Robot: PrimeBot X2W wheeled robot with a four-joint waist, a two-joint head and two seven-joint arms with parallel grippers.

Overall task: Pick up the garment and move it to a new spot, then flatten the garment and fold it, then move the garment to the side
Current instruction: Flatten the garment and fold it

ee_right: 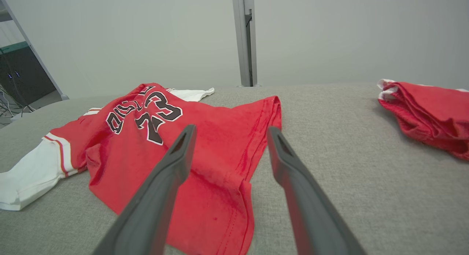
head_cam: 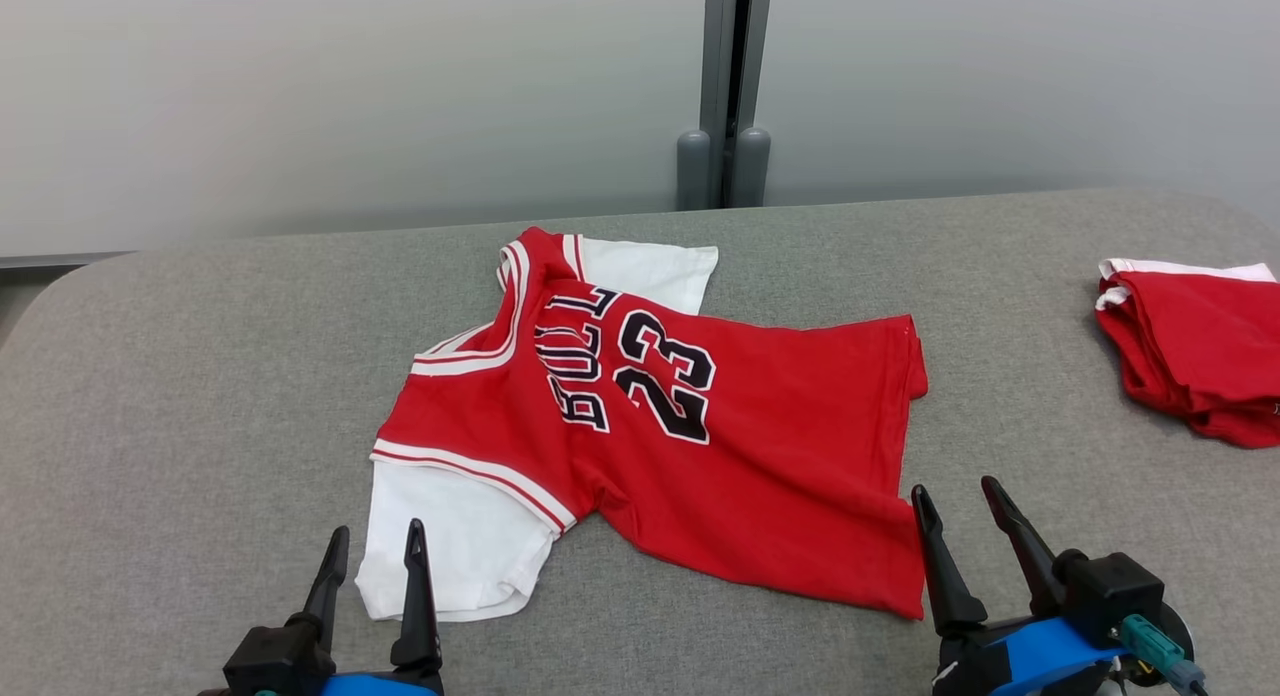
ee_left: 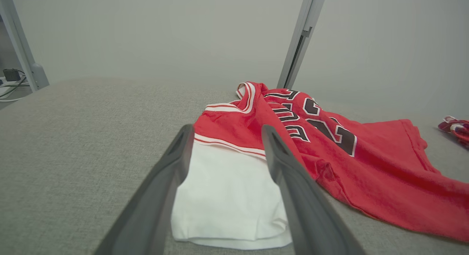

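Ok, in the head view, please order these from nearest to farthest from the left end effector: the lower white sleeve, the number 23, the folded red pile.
1. White sleeve, just ahead of the left end effector.
2. Number 23, farther up and right.
3. Red pile, far right.

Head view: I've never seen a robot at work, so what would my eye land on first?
The red jersey numbered 23, lying spread but rumpled in the middle of the grey table. Next come two dark-fingered hands at the near edge, the left hand by its white sleeve and the right hand by its hem, both open and empty. A second red garment sits folded at the far right.
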